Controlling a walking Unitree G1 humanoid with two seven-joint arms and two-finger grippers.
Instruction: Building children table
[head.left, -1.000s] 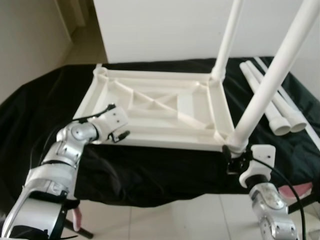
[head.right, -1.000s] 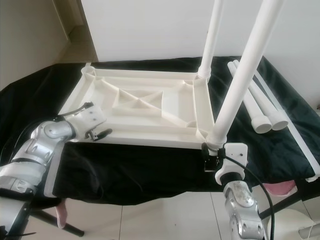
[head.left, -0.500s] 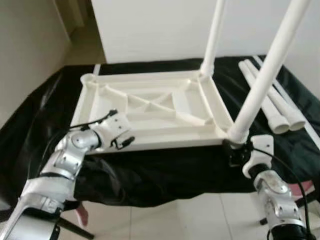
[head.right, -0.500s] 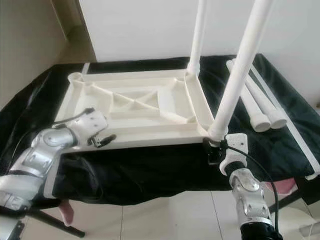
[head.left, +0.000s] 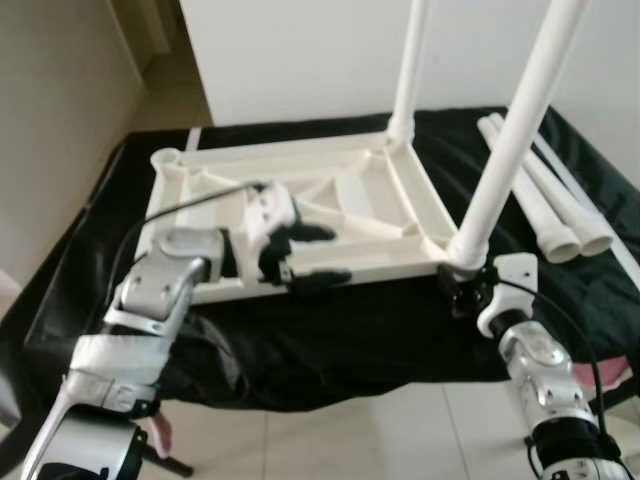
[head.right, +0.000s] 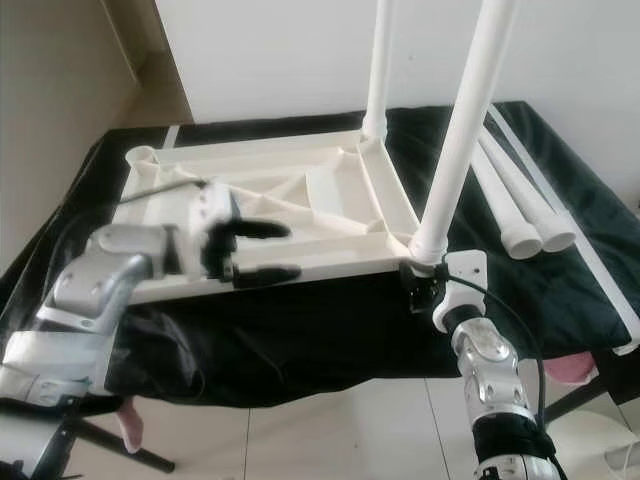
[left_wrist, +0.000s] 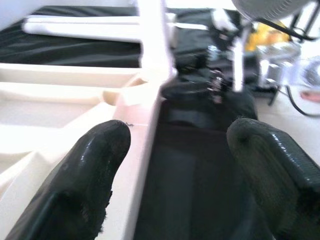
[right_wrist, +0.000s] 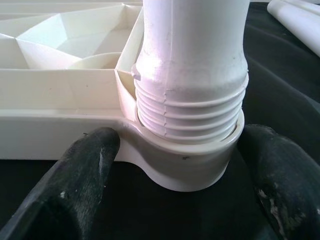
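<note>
Gripping the corner socket (right_wrist: 182, 165) of the upturned table top (head.left: 330, 215), the right tool (right_wrist: 182, 200) has a finger on either side of it, where a leg (head.left: 505, 140) is threaded in upright. The left tool (head.left: 300, 255) is wide open, straddling the near rim with nothing held. Two loose legs (head.left: 545, 205) lie beyond the right tool on the black cloth (head.left: 330, 330). Judgement: keep the socket steady, clamp the rim, and check the thread is fully seated.
</note>
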